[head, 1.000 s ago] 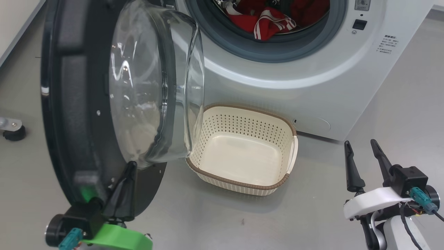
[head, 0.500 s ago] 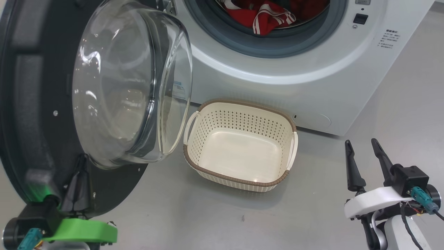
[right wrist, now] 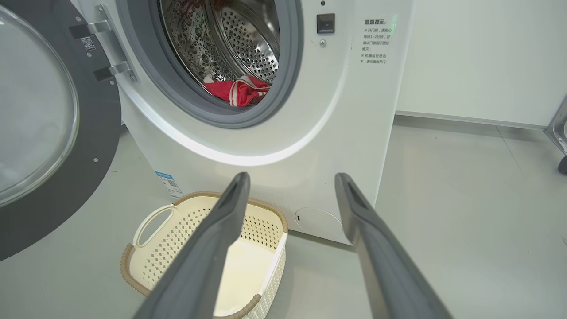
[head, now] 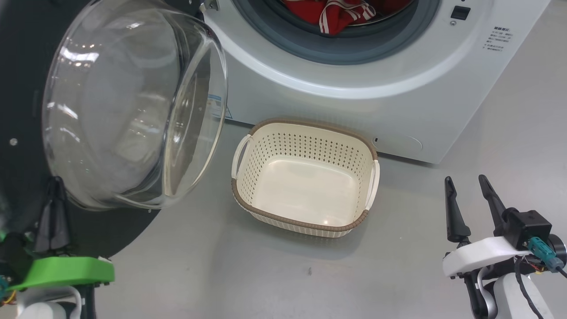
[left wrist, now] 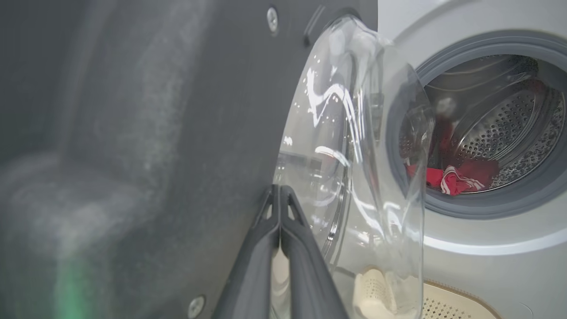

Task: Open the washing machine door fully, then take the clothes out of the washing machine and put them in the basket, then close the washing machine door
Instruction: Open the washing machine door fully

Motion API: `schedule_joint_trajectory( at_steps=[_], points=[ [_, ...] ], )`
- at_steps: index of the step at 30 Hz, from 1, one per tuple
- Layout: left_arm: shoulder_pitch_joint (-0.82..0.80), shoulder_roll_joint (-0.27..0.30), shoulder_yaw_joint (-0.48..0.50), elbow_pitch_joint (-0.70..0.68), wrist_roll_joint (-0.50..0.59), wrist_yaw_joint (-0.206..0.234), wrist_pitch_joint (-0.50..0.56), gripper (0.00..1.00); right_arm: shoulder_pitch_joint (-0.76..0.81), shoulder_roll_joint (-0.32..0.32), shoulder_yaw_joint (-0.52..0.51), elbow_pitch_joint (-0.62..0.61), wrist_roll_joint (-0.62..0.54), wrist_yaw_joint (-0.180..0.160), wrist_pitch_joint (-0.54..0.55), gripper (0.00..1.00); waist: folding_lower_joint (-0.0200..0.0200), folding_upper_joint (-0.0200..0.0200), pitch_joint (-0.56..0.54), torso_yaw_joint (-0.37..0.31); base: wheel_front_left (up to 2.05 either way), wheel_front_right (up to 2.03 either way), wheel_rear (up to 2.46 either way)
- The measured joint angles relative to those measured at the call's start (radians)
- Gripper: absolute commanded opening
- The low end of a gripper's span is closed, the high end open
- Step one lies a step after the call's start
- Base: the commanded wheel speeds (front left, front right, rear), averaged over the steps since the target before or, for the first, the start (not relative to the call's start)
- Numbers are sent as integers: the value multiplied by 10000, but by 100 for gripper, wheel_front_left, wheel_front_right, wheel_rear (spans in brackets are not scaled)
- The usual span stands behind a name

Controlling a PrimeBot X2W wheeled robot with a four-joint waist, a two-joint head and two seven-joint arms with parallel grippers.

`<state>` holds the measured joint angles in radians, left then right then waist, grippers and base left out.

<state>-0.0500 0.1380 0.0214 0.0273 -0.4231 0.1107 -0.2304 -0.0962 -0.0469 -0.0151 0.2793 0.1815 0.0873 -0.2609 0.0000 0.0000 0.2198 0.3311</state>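
Your left hand (head: 54, 186) reaches up, fingers (left wrist: 262, 239) pressed together on nothing, tips against the black inner face of the washing machine door (head: 133, 102), standing wide open. The basket (head: 305, 148) sits on the floor (head: 266, 274) before the washing machine (head: 354, 106), the clothes (head: 336, 13) in its drum (right wrist: 239, 40). Your right hand (head: 465, 179) points up, fingers spread, empty.

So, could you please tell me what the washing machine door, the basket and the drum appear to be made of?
The washing machine door: a clear glass-like bowl, see-through with sharp highlights, set in a matt black surround, probably plastic. The basket: cream moulded plastic with perforated walls; the brown rim looks woven. The drum: shiny perforated metal, likely stainless steel.
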Motion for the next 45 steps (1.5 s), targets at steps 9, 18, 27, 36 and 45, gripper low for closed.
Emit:
schedule_joint_trajectory(
  at_steps=[9, 18, 27, 36, 45],
  points=[
    [-557, 50, 713, 748, -255, 0, -117, 0, -81, -10, -50, -4, -81, 73, 0, 100, 0, 0, 184, -38, 0, 0, 0],
    [-1050, 301, 1528, 1653, -495, 23, -184, 0, -114, -46, -125, 0, -88, 81, 0, 100, 0, 0, 254, -9, 0, 0, 0],
    [-1253, 353, 1670, 2105, -493, 69, -217, 0, -195, -67, -132, 8, -174, 84, 0, 100, 0, 0, 258, 28, 0, 0, 0],
    [-1338, 188, 1561, 1904, -127, -29, -219, 0, -200, -61, -81, 111, -186, 163, 0, 100, 0, 0, 128, -14, 0, 0, 0],
    [-806, -362, 1175, 1256, 405, -192, -219, 0, -181, -54, -86, 161, -186, 171, 0, 100, 0, 0, -128, -50, 0, 0, 0]
  ],
)
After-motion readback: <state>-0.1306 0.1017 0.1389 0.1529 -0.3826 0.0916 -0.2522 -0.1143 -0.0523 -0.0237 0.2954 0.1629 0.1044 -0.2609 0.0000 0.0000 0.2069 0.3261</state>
